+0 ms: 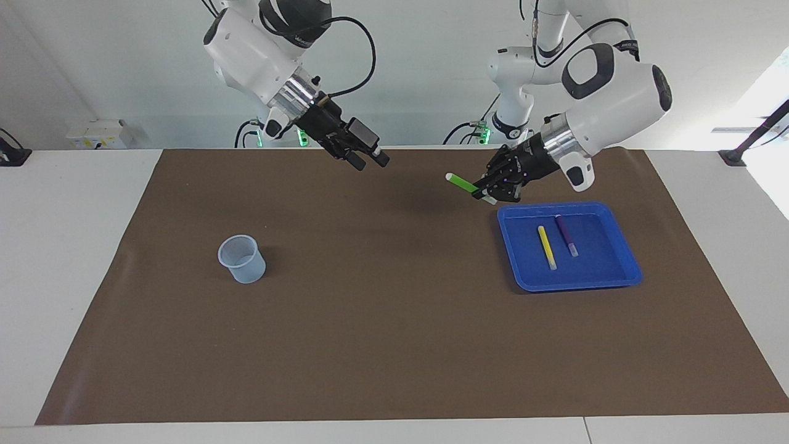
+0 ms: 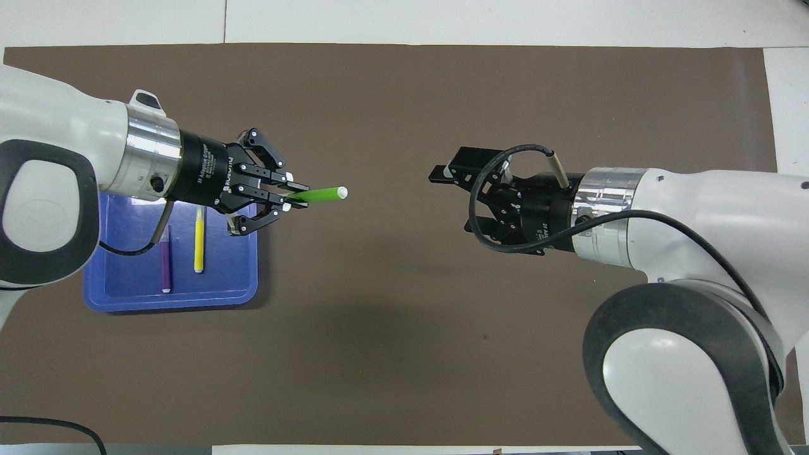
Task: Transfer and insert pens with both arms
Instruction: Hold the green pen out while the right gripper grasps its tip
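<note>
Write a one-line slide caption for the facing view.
Left gripper holds the green pen above the mat, open right gripper waiting; yellow pen and purple pen remain in the blue tray.

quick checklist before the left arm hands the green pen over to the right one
1. Left gripper shut on the slim green marker pen: ok.
2. Pen's pale tip sticks out free toward the right gripper, leaving room to grasp: ok.
3. Right gripper's fingers open, ready to receive: ok.
4. Grippers meeting: not ok, a wide gap of brown mat lies between them.
5. Translucent pale blue plastic cup upright on the mat at the right arm's end: ok.
6. Yellow pen and purple pen lying apart in the blue plastic tray: ok.
</note>
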You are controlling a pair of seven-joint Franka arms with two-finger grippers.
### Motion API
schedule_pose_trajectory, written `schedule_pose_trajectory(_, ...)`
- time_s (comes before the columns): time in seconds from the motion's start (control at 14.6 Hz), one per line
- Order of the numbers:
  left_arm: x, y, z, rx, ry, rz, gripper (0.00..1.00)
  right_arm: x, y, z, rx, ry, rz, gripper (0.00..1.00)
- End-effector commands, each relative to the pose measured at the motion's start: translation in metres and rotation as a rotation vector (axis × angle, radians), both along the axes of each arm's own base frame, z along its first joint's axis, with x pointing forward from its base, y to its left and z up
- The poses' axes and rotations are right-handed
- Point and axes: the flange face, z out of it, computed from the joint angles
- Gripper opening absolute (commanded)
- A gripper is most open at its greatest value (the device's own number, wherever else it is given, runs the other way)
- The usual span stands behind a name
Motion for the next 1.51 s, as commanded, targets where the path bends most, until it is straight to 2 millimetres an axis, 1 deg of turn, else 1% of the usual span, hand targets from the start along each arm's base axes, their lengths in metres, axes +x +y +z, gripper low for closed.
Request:
schedule_pose_trajectory(0.0, -0.030, -0.025, -0.006, -0.054, 0.032, 0.081, 0.00, -0.006, -0.002, -0.006, 0.011, -0.005, -0.022, 1.00)
schedule_pose_trajectory(0.14, -0.039, -0.033, -0.009, -0.103, 0.050, 0.120, 0.00, -0.007, -0.001, -0.006, 0.012, -0.004, -0.026, 0.99)
schedule_pose_trajectory(0.27, -0.044, -0.045, -0.011, -0.111, 0.045, 0.143, 0.00, -0.013, 0.013, -0.005, 0.014, -0.011, -0.011, 1.00)
schedule_pose_trajectory(0.34, -0.045, -0.047, -0.011, -0.116, 0.045, 0.171, 0.00, -0.012, 0.016, -0.002, 0.017, -0.046, -0.037, 1.00)
schedule_pose_trajectory(0.41, -0.050, -0.052, -0.013, -0.132, 0.048, 0.188, 0.00, -0.015, 0.021, -0.008, 0.010, -0.053, -0.034, 1.00)
schedule_pose_trajectory(0.48, -0.054, -0.055, -0.011, -0.143, 0.045, 0.196, 0.00, -0.018, 0.024, -0.012, -0.003, -0.060, -0.015, 1.00)
schedule_pose_trajectory(0.62, -0.059, -0.059, -0.012, -0.157, 0.046, 0.225, 0.00, -0.019, 0.026, -0.013, -0.008, -0.061, -0.006, 1.00)
schedule_pose_trajectory(0.75, -0.059, -0.059, -0.012, -0.162, 0.046, 0.244, 0.00, -0.019, 0.027, -0.014, -0.052, -0.112, 0.048, 1.00)
schedule_pose_trajectory(0.82, -0.061, -0.063, -0.013, -0.162, 0.049, 0.239, 0.00, -0.020, 0.028, -0.015, -0.078, -0.143, 0.086, 1.00)
schedule_pose_trajectory(0.89, -0.061, -0.063, -0.013, -0.162, 0.050, 0.239, 0.00, -0.020, 0.029, -0.015, -0.088, -0.158, 0.106, 1.00)
schedule_pose_trajectory(1.03, -0.061, -0.063, -0.012, -0.163, 0.050, 0.248, 0.00, -0.019, 0.030, -0.015, -0.090, -0.166, 0.108, 0.96)
schedule_pose_trajectory(1.17, -0.061, -0.063, -0.012, -0.164, 0.050, 0.253, 0.00, -0.026, 0.045, -0.013, -0.085, -0.176, 0.129, 0.90)
schedule_pose_trajectory(1.3, -0.061, -0.063, -0.012, -0.164, 0.050, 0.255, 0.00, -0.022, 0.046, -0.014, -0.087, -0.195, 0.113, 0.87)
schedule_pose_trajectory(1.37, -0.061, -0.064, -0.012, -0.164, 0.050, 0.255, 0.00, -0.017, 0.052, -0.017, -0.086, -0.200, 0.107, 0.87)
schedule_pose_trajectory(1.44, -0.062, -0.065, -0.012, -0.164, 0.052, 0.254, 0.00, -0.017, 0.062, -0.017, -0.083, -0.207, 0.114, 0.85)
